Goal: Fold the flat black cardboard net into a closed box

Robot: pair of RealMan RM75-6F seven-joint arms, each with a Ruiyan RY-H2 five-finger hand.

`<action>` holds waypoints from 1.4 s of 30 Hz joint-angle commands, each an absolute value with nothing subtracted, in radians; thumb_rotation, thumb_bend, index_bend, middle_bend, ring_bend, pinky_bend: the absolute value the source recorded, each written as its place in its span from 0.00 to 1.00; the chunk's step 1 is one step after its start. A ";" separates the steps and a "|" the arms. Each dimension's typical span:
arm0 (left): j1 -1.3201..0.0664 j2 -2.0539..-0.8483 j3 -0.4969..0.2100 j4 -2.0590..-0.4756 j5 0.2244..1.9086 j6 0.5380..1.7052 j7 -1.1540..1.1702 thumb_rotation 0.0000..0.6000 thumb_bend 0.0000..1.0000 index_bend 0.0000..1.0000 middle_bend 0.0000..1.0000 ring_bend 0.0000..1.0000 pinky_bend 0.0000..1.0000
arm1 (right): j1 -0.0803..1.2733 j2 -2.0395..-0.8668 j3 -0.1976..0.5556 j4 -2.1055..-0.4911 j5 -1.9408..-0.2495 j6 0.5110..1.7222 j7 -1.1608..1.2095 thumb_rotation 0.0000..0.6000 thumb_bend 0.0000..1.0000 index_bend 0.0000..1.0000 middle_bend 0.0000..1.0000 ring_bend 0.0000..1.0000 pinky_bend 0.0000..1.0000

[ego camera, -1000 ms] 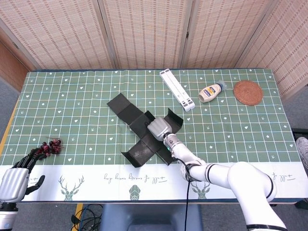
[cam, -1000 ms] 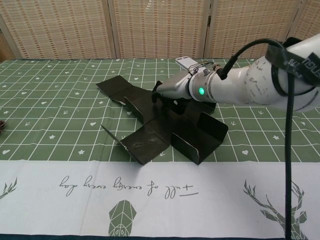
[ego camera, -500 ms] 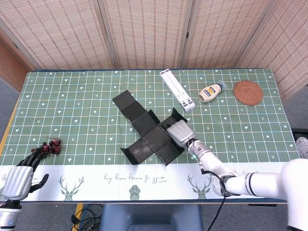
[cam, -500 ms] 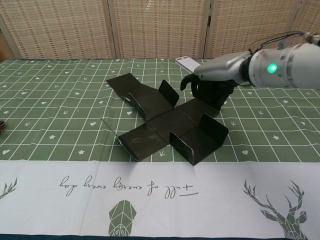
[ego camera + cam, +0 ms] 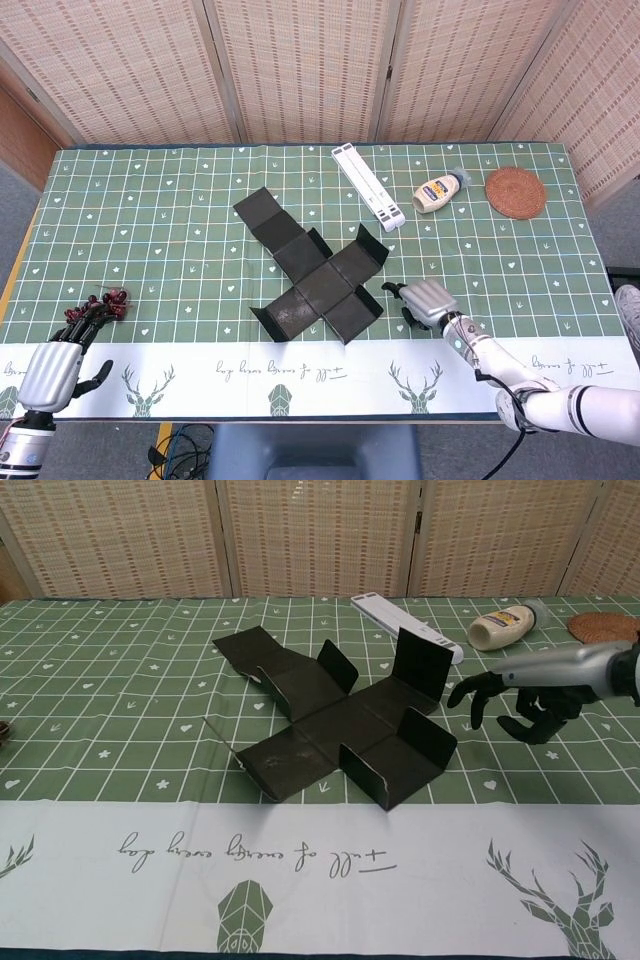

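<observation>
While my right hand hovers just off the right side of the black cardboard net, palm down with its fingers spread and curved, gripping nothing, the net lies mid-table with several flaps standing up and the long strip flat toward the far left. My left hand sits at the near left table edge, fingers apart and pointing forward, holding nothing, close beside a small dark red cluster. I see a white bar, a squeeze bottle and a woven coaster farther back.
</observation>
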State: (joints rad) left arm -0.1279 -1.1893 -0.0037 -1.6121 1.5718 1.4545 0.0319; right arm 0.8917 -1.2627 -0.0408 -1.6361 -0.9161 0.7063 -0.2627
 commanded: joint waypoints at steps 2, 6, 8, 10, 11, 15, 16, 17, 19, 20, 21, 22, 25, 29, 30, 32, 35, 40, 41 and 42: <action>-0.126 -1.188 -0.001 -1.615 1.570 1.455 0.033 1.00 0.31 0.20 0.14 0.22 0.36 | 0.872 -1.317 -0.027 -1.580 -0.965 0.672 -0.210 1.00 0.74 0.10 0.27 0.83 0.99; -0.124 -1.188 0.001 -1.615 1.567 1.455 0.034 1.00 0.31 0.20 0.14 0.22 0.36 | 0.864 -1.349 -0.011 -1.576 -1.030 0.666 -0.172 1.00 0.74 0.10 0.27 0.83 0.99; -0.122 -1.188 0.001 -1.615 1.566 1.458 0.033 1.00 0.31 0.20 0.14 0.22 0.36 | 0.861 -1.361 0.001 -1.586 -1.072 0.667 -0.147 1.00 0.74 0.10 0.27 0.83 0.99; -0.121 -1.187 0.001 -1.614 1.565 1.459 0.034 1.00 0.31 0.20 0.14 0.22 0.36 | 0.861 -1.372 0.011 -1.593 -1.108 0.669 -0.131 1.00 0.74 0.10 0.27 0.83 0.99; -0.121 -1.187 0.001 -1.613 1.565 1.460 0.033 1.00 0.31 0.20 0.14 0.22 0.36 | 0.863 -1.381 0.017 -1.596 -1.129 0.671 -0.123 1.00 0.74 0.10 0.27 0.83 0.99; -0.118 -1.188 0.002 -1.611 1.563 1.462 0.031 1.00 0.31 0.20 0.14 0.22 0.36 | 0.879 -1.415 0.036 -1.596 -1.174 0.661 -0.109 1.00 0.74 0.10 0.27 0.83 0.99; -0.117 -1.188 0.003 -1.610 1.562 1.462 0.031 1.00 0.31 0.20 0.14 0.22 0.36 | 0.887 -1.429 0.043 -1.595 -1.184 0.655 -0.109 1.00 0.74 0.10 0.27 0.83 0.99; -0.116 -1.188 0.004 -1.609 1.561 1.462 0.030 1.00 0.31 0.20 0.14 0.22 0.36 | 0.894 -1.441 0.048 -1.593 -1.190 0.651 -0.111 1.00 0.74 0.10 0.27 0.83 0.99; -0.114 -1.188 0.004 -1.607 1.559 1.463 0.028 1.00 0.31 0.20 0.14 0.22 0.36 | 0.907 -1.464 0.057 -1.589 -1.199 0.645 -0.117 1.00 0.74 0.10 0.27 0.83 0.99; -0.113 -1.188 0.004 -1.605 1.558 1.464 0.027 1.00 0.31 0.20 0.14 0.22 0.36 | 0.916 -1.478 0.062 -1.590 -1.204 0.642 -0.122 1.00 0.74 0.10 0.27 0.83 0.99; -0.113 -1.189 0.004 -1.603 1.557 1.464 0.027 1.00 0.31 0.20 0.14 0.22 0.36 | 0.921 -1.489 0.066 -1.590 -1.207 0.641 -0.125 1.00 0.74 0.10 0.27 0.83 0.99; -0.112 -1.189 0.003 -1.601 1.556 1.465 0.027 1.00 0.31 0.20 0.14 0.22 0.36 | 0.927 -1.500 0.070 -1.592 -1.211 0.641 -0.129 1.00 0.74 0.10 0.27 0.83 0.99; -0.113 -1.191 0.003 -1.598 1.553 1.461 0.026 1.00 0.31 0.20 0.14 0.22 0.36 | 0.945 -1.531 0.084 -1.604 -1.229 0.647 -0.147 1.00 0.74 0.09 0.27 0.83 0.99; -0.114 -1.188 0.004 -1.600 1.561 1.465 0.025 1.00 0.31 0.20 0.14 0.22 0.36 | 0.947 -1.519 0.098 -1.650 -1.259 0.677 -0.153 1.00 0.74 0.09 0.27 0.83 0.99; -0.113 -1.188 0.004 -1.600 1.562 1.466 0.025 1.00 0.31 0.20 0.14 0.22 0.36 | 0.944 -1.508 0.101 -1.661 -1.266 0.687 -0.151 1.00 0.74 0.09 0.27 0.83 0.99; -0.111 -1.186 0.004 -1.600 1.562 1.468 0.023 1.00 0.31 0.20 0.14 0.22 0.36 | 0.938 -1.477 0.109 -1.683 -1.280 0.707 -0.150 1.00 0.74 0.09 0.27 0.83 0.99; -0.112 -1.185 0.004 -1.602 1.561 1.466 0.023 1.00 0.31 0.20 0.14 0.22 0.36 | 0.941 -1.435 0.128 -1.693 -1.278 0.722 -0.161 1.00 0.71 0.09 0.27 0.83 0.99; -0.112 -1.185 0.006 -1.607 1.567 1.468 0.023 1.00 0.31 0.20 0.14 0.22 0.36 | 0.973 -1.399 0.169 -1.669 -1.236 0.710 -0.196 1.00 0.60 0.09 0.27 0.83 0.99; -0.112 -1.184 0.006 -1.607 1.567 1.469 0.023 1.00 0.31 0.20 0.14 0.22 0.36 | 0.982 -1.399 0.175 -1.658 -1.225 0.704 -0.205 1.00 0.59 0.09 0.27 0.83 0.99; -0.111 -1.183 0.006 -1.608 1.566 1.469 0.023 1.00 0.31 0.20 0.14 0.22 0.36 | 0.993 -1.401 0.182 -1.645 -1.214 0.698 -0.215 1.00 0.58 0.09 0.27 0.83 0.99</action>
